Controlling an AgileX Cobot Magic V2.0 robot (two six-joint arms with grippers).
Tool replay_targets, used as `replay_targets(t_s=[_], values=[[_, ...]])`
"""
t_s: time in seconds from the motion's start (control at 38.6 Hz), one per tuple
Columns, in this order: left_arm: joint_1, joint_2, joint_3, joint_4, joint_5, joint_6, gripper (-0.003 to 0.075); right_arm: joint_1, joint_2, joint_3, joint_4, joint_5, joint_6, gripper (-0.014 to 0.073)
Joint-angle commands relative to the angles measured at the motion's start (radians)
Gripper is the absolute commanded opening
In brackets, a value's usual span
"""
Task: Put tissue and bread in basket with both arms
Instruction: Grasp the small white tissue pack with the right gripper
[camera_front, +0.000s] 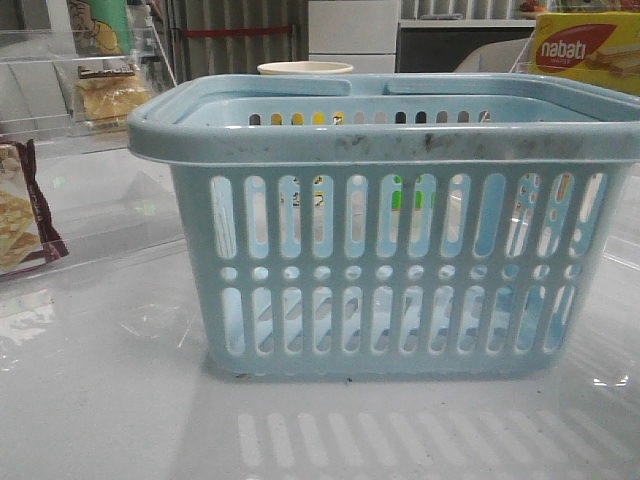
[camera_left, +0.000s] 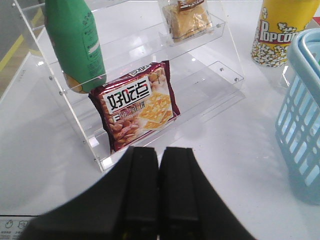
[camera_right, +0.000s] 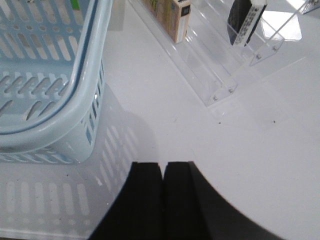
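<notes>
The light-blue basket (camera_front: 385, 250) stands in the middle of the table; it also shows in the left wrist view (camera_left: 302, 115) and the right wrist view (camera_right: 55, 75). The bread (camera_left: 186, 19), golden-brown in clear wrap, sits on the upper step of a clear acrylic stand; it also shows in the front view (camera_front: 110, 95). The tissue (camera_right: 245, 20), a black pack with a white strip, leans on another clear stand. My left gripper (camera_left: 160, 150) is shut and empty, short of the left stand. My right gripper (camera_right: 163, 165) is shut and empty, beside the basket's corner. Neither gripper shows in the front view.
A maroon-edged snack bag (camera_left: 137, 105) and a green can (camera_left: 75, 42) stand on the left acrylic stand (camera_left: 105, 162). A yellow popcorn cup (camera_left: 280, 30) stands behind the basket. A small box (camera_right: 172, 15) sits on the right stand (camera_right: 220, 90). A Nabati box (camera_front: 585, 50) is at the back right.
</notes>
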Motion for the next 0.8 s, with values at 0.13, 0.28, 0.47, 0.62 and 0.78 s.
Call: replay_targets(t_s=[0.13,0.28,0.47,0.62,0.78], values=[[-0.007,0.01,-0.027,-0.005,-0.081,0.001,0.0464,-0.003,0.072,-0.033,-0.013,-0.065,-0.002,0.0407],[-0.007,0.01,-0.027,-0.005,-0.086,0.001,0.0548,-0.003,0.13,-0.033,-0.014,-0.103,-0.002,0.0488],[-0.007,0.01,-0.027,-0.005,-0.086,0.001,0.0548,-0.029,0.221,-0.063,-0.019,-0.153,0.003,0.0488],[-0.007,0.01,-0.027,-0.005,-0.086,0.001,0.0548,-0.116,0.337,-0.167,-0.019,-0.149,0.004,0.0488],[-0.007,0.01,-0.027,-0.005,-0.086,0.001,0.0548,-0.187,0.475,-0.31,-0.019,-0.126,0.004,0.0488]])
